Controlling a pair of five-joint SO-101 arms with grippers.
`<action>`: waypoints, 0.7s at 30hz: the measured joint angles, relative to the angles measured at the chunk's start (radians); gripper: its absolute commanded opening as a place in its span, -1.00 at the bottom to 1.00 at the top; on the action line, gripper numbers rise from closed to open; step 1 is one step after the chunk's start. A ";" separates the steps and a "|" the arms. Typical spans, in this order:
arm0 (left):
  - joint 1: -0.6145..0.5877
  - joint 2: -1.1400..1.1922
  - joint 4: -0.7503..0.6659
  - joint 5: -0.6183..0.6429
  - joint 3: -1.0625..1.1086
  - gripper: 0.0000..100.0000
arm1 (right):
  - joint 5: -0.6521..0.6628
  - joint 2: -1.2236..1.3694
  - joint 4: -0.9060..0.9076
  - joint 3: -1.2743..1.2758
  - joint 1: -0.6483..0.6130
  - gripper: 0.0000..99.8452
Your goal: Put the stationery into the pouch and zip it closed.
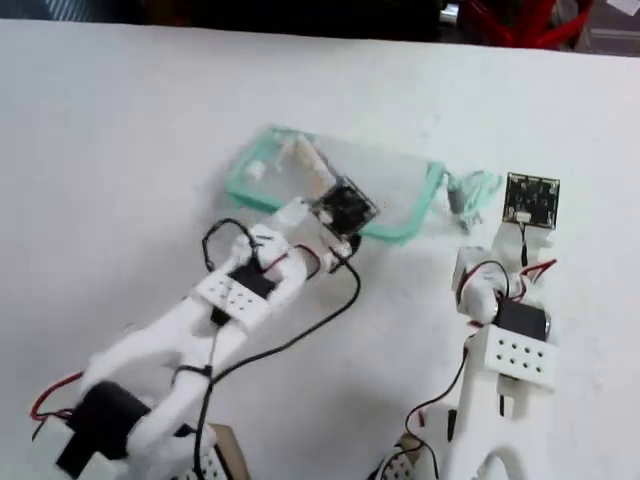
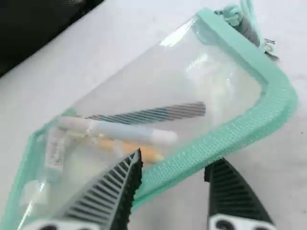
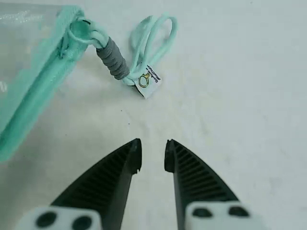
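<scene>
Already inside, pens [image 2: 129, 134] (several), clear pouch [image 2: 225, 136]

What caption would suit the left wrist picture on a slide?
Open jaws straddle the mint-green edge of a clear pouch holding pens, on a white table.

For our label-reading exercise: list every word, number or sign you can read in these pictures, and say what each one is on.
No text can be read.
White tag by the grey zip pull: a gold emblem and tiny print, too small to read.
White item inside the pouch: faint marks, too blurred to read.
</scene>
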 measured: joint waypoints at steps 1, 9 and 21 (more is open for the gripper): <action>0.000 -0.020 0.080 0.014 -0.023 -0.49 | 0.000 0.000 0.000 0.000 -0.002 -0.83; 0.058 -0.163 0.512 0.123 -0.196 -0.44 | 0.000 0.000 0.000 0.000 0.000 -0.83; -0.074 -0.307 0.631 0.104 -0.459 -0.97 | 0.000 0.000 0.000 0.011 0.000 -0.83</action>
